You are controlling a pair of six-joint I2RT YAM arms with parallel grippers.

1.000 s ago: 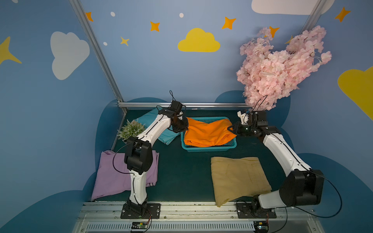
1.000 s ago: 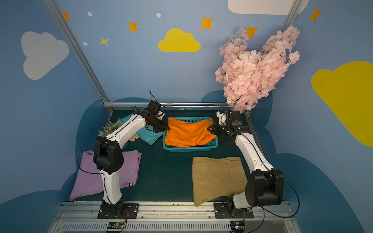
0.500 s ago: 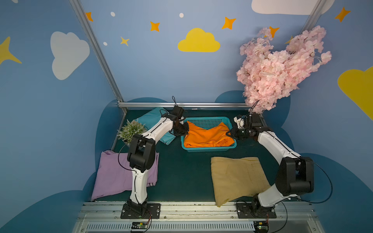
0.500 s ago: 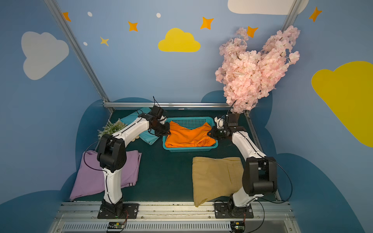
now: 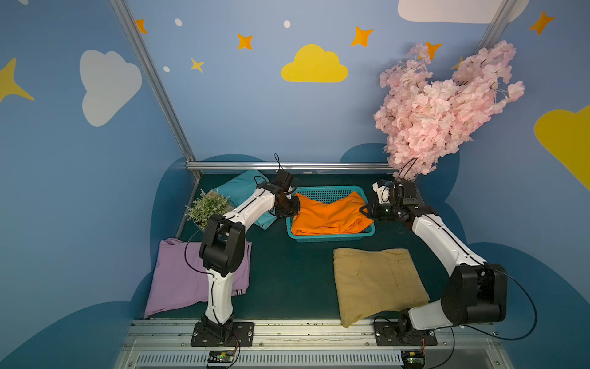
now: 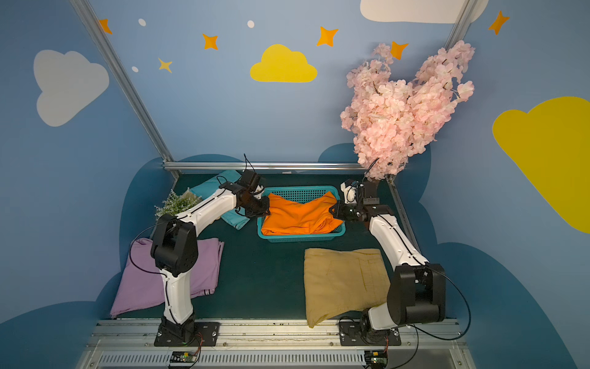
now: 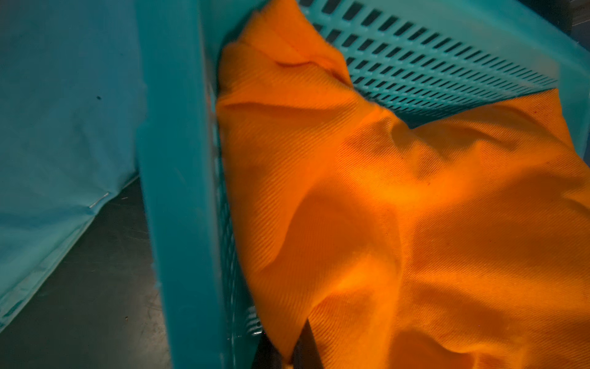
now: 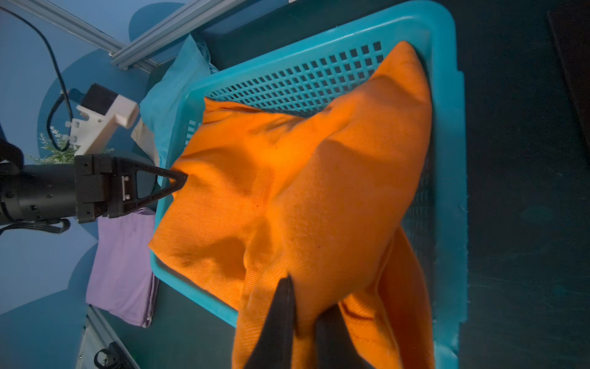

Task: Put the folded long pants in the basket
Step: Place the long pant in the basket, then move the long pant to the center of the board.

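The orange folded long pants (image 5: 329, 214) (image 6: 300, 214) lie sagging in the turquoise basket (image 5: 329, 238) (image 6: 300, 238), their right edge spilling over the rim (image 8: 447, 159). My left gripper (image 5: 297, 206) (image 7: 297, 351) is shut on the cloth's left edge at the basket's left wall (image 7: 172, 191). At the right end, my right gripper (image 5: 364, 209) (image 8: 303, 319) is shut on a fold of the same orange cloth (image 8: 303, 191). Khaki pants (image 5: 376, 281) lie at the front right, lilac pants (image 5: 178, 278) at the front left under the left arm, and turquoise pants (image 5: 239, 188) behind it.
A small potted plant (image 5: 207, 207) stands at the left edge beside the turquoise pants. A pink blossom tree (image 5: 440, 108) overhangs the back right corner above the right wrist. A metal rail (image 5: 287, 165) bounds the back of the dark green mat.
Both grippers have come down with the orange pants, and the cloth has sunk from above the rim into the basket. The right arm is still bent.
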